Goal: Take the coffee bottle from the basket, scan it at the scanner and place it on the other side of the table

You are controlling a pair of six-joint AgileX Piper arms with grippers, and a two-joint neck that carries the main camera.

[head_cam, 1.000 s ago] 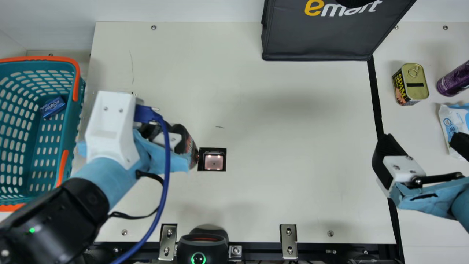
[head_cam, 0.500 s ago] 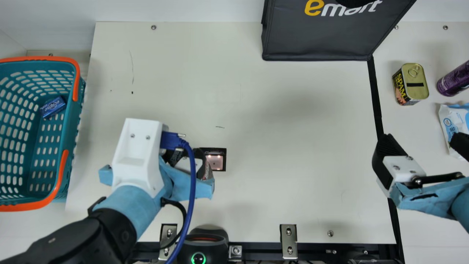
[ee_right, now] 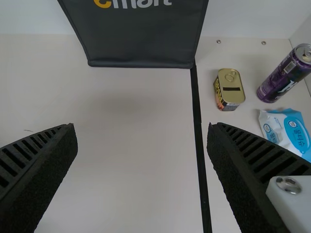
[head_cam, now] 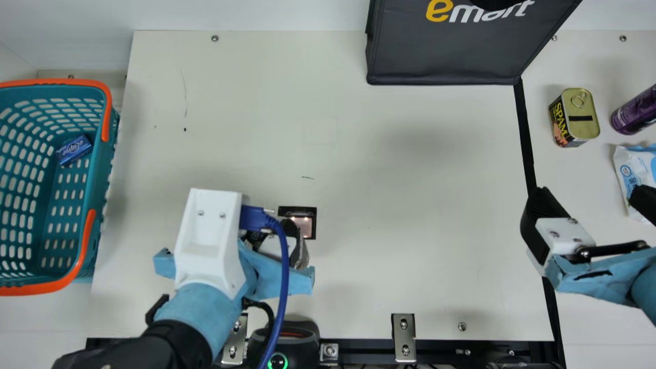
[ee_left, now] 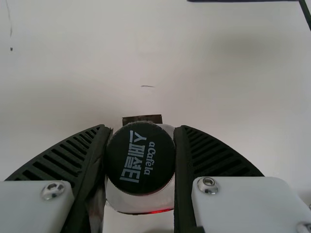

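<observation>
At the centre-left of the main view, my left gripper (head_cam: 289,238) is beside the scanner window (head_cam: 302,228), partly covering it. In the left wrist view the black-capped coffee bottle (ee_left: 140,158) is clamped between both ribbed fingers of the left gripper (ee_left: 141,141), cap towards the camera; the scanner window's dark edge (ee_left: 142,118) shows just past it. The teal basket (head_cam: 105,174) with orange handles is at the left. My right gripper (head_cam: 594,202) stands open above the table's right part; in the right wrist view the right gripper (ee_right: 142,133) holds nothing.
A blue pack (head_cam: 75,149) lies in the basket. A dark bag (head_cam: 446,56) stands at the back. Right of the black line are a Spam can (head_cam: 574,118), purple can (head_cam: 635,110) and wipes pack (head_cam: 633,177). A black device (head_cam: 282,341) is at the front edge.
My left arm has moved right and towards the front edge with the bottle, from left of the scanner window to partly over it. The right arm has kept still.
</observation>
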